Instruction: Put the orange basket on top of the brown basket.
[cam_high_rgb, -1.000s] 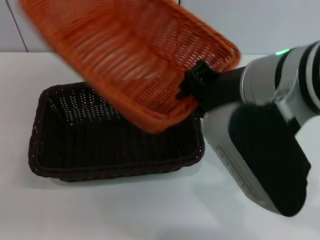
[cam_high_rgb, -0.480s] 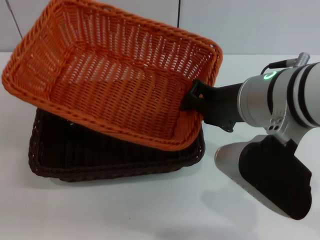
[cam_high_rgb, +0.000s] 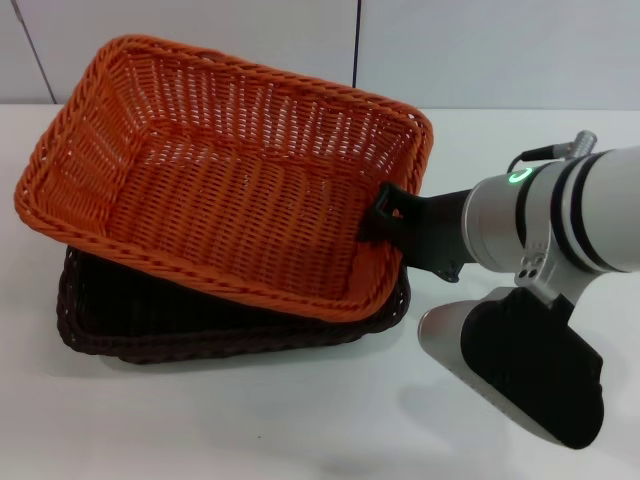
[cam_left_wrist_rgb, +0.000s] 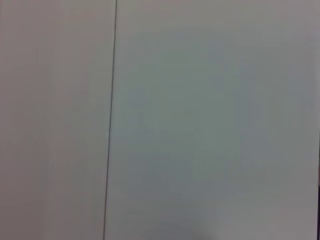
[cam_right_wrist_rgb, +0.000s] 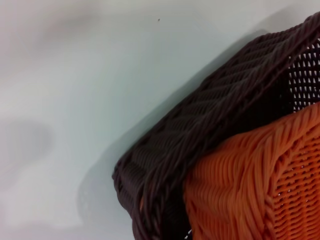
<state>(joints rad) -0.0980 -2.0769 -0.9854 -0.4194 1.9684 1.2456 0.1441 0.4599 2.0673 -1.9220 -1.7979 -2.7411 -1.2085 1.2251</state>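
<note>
The orange basket rests inside the rim of the brown basket, skewed and tilted, its far left end higher. My right gripper is shut on the orange basket's right rim, one black finger showing inside the basket. The right wrist view shows the brown basket's corner with the orange basket's wall nested inside it. The left gripper is out of view; its wrist view shows only a pale wall.
Both baskets stand on a white table, with a pale panelled wall behind. My right arm's grey and black links hang over the table to the right of the baskets.
The orange basket has come down from a steep tilt in the air onto the brown basket and levelled out. My right arm has lowered with it.
</note>
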